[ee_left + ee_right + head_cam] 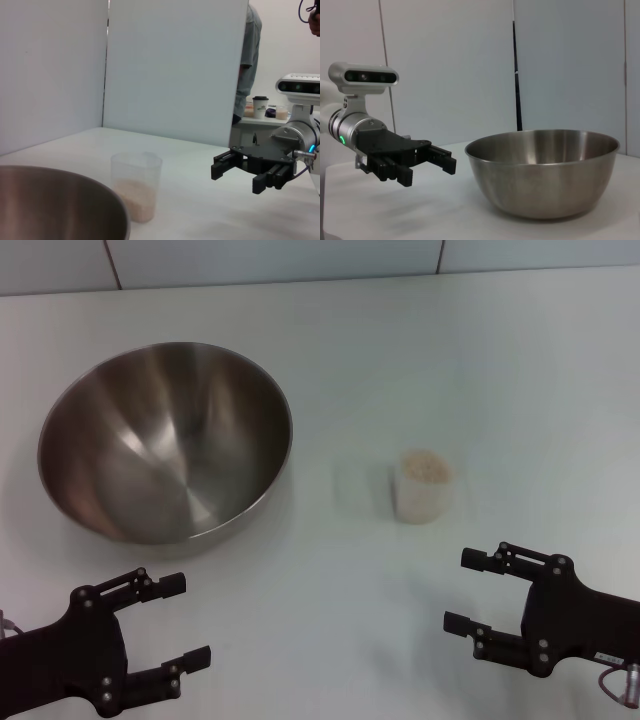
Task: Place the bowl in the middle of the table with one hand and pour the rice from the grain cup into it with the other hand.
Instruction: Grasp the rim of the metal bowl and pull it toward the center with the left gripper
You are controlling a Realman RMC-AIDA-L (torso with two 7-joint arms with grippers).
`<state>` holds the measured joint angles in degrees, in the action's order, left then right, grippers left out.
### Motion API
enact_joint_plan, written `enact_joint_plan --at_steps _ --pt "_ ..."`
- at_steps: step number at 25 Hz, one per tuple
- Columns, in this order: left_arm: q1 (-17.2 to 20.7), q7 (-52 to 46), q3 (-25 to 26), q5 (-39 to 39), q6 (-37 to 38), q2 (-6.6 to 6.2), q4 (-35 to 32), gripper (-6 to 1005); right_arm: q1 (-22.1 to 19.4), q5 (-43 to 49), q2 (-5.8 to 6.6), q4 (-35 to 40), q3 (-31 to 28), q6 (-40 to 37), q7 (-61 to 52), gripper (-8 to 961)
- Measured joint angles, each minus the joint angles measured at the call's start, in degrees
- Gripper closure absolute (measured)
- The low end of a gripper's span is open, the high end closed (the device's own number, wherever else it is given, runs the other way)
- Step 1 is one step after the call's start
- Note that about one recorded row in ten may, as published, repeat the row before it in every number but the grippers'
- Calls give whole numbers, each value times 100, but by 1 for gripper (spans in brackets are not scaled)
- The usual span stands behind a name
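The steel bowl (165, 440) stands empty on the white table (420, 350), left of centre; it also shows in the left wrist view (55, 200) and the right wrist view (545, 170). The clear grain cup (423, 488) stands upright right of centre, about a third full of rice (424, 466); it also shows in the left wrist view (136, 185) with its rice (136, 197). My left gripper (185, 620) is open and empty near the front edge, below the bowl; it also shows in the right wrist view (427, 162). My right gripper (463, 590) is open and empty, in front of the cup; it also shows in the left wrist view (235, 177).
White panels (170, 65) stand behind the table. Beyond the panels a paper coffee cup (260, 106) sits on another surface, and part of a person (250, 55) shows there.
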<state>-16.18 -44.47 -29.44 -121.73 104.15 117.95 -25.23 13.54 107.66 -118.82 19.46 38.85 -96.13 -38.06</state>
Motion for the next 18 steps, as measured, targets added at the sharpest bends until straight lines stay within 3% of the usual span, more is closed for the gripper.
enact_joint_plan --at_steps 18 --pt "-32 -5 0 0 32 19 31 232 18 0 0 5 0 15 -8 249"
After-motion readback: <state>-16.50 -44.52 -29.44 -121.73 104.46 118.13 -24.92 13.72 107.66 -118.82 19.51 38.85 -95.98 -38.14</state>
